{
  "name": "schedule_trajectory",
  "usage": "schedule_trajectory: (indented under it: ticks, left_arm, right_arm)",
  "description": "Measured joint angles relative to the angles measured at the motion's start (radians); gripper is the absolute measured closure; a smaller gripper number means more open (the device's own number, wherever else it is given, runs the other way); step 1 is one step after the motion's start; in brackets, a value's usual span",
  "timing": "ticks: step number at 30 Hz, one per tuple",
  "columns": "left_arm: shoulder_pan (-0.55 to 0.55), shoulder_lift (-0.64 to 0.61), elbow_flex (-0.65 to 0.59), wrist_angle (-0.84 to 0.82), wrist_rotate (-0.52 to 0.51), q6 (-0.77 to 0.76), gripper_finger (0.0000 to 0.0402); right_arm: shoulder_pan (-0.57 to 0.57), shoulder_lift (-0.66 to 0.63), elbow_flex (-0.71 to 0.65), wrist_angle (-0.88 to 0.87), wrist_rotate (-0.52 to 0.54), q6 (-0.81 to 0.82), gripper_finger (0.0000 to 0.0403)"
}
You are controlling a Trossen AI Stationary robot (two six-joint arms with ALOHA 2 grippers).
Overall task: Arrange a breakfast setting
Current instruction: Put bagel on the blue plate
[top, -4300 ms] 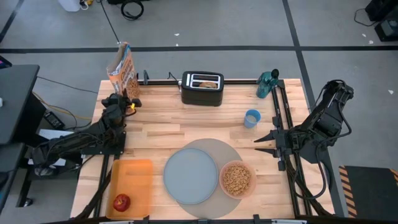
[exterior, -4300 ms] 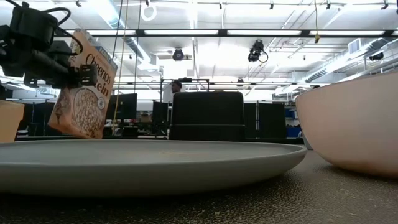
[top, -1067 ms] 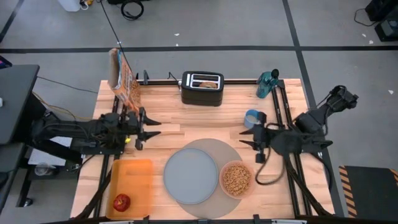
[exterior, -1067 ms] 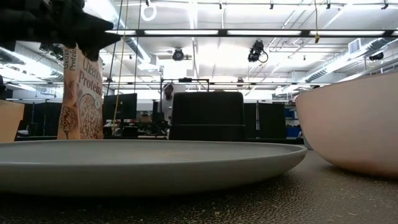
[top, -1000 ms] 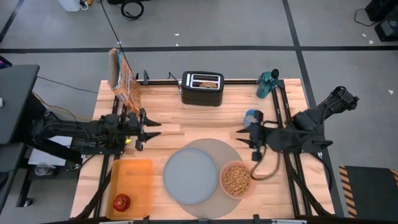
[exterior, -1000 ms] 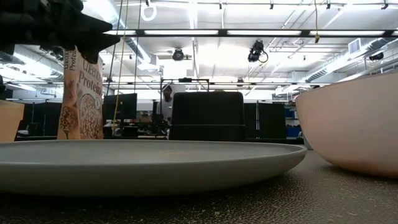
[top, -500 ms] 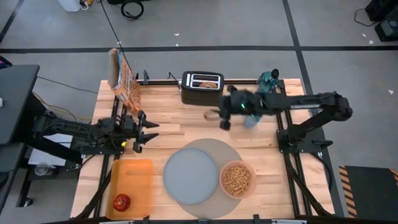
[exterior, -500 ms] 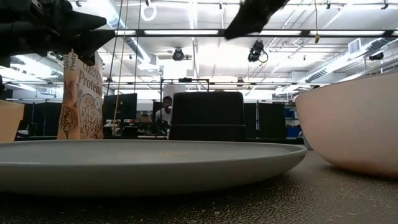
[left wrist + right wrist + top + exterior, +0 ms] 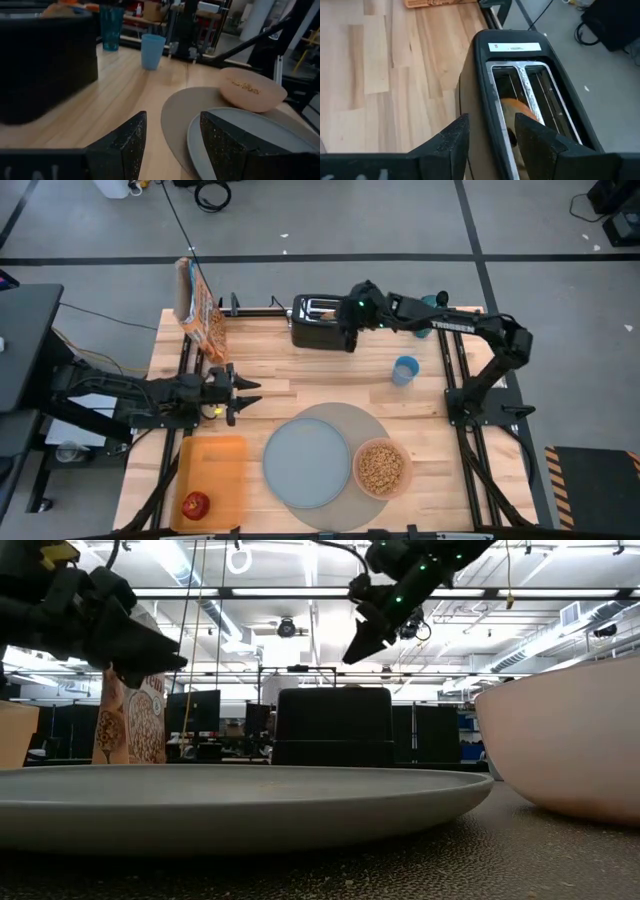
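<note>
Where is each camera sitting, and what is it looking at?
High view: above the table, looking straight down; both arms show.
Low view: at tabletop height, looking across the grey plate; both arms come in from above.
Left wrist view: on the left arm, facing the pink bowl; its own dark fingers show.
Right wrist view: on the right arm, above the toaster; own fingers show.
Shared: the toaster, in every view.

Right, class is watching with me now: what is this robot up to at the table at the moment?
It is part-way through laying a breakfast. The right gripper hangs open over the black toaster at the table's far edge, where something orange-brown, probably the bagel, sits in a slot. The left gripper waits open and empty above the bare wood near the orange tray, which holds the red apple. The grey plate lies bare on the round mat, beside the pink bowl of cereal.
</note>
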Motion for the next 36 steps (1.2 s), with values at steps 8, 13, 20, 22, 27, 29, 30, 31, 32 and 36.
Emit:
schedule_trajectory:
  ticks: [8,13,20,22,27,29,30,31,32,36]
  left_arm:
    - [0.000,0.010,0.000,0.023,-0.003,0.022,0.0210]
    - [0.002,0.010,0.000,0.025,-0.003,0.025,0.0209]
    - [0.002,0.010,-0.001,0.032,-0.034,0.026,0.0209]
    - [0.002,0.010,-0.001,0.032,-0.064,0.027,0.0209]
    - [0.002,0.010,-0.001,0.032,-0.108,0.043,0.0209]
    - [0.002,0.010,-0.001,0.032,-0.108,0.052,0.0209]
    - [0.002,0.010,-0.001,0.031,-0.108,0.052,0.0209]
    - [0.002,0.010,-0.001,0.031,-0.108,0.052,0.0209]
    - [0.002,0.010,-0.001,0.031,-0.108,0.052,0.0209]
    - [0.002,0.010,-0.001,0.030,-0.108,0.053,0.0209]
  right_arm:
    - [-0.044,0.105,0.154,-0.121,0.004,-0.076,0.0239]
    - [-0.061,0.125,0.173,-0.158,0.011,-0.130,0.0240]
    - [-0.081,0.124,0.174,-0.159,0.016,-0.191,0.0238]
    - [-0.092,0.124,0.174,-0.157,-0.020,-0.203,0.0233]
    - [-0.133,0.136,0.174,-0.120,-0.074,-0.196,0.0224]
    - [-0.150,0.141,0.173,-0.119,-0.141,-0.172,0.0225]
    - [-0.156,0.141,0.173,-0.110,-0.180,-0.165,0.0225]
    - [-0.160,0.141,0.173,-0.104,-0.208,-0.158,0.0225]
    - [-0.161,0.141,0.172,-0.100,-0.217,-0.155,0.0225]
    - [-0.154,0.141,0.134,-0.063,-0.177,-0.157,0.0225]
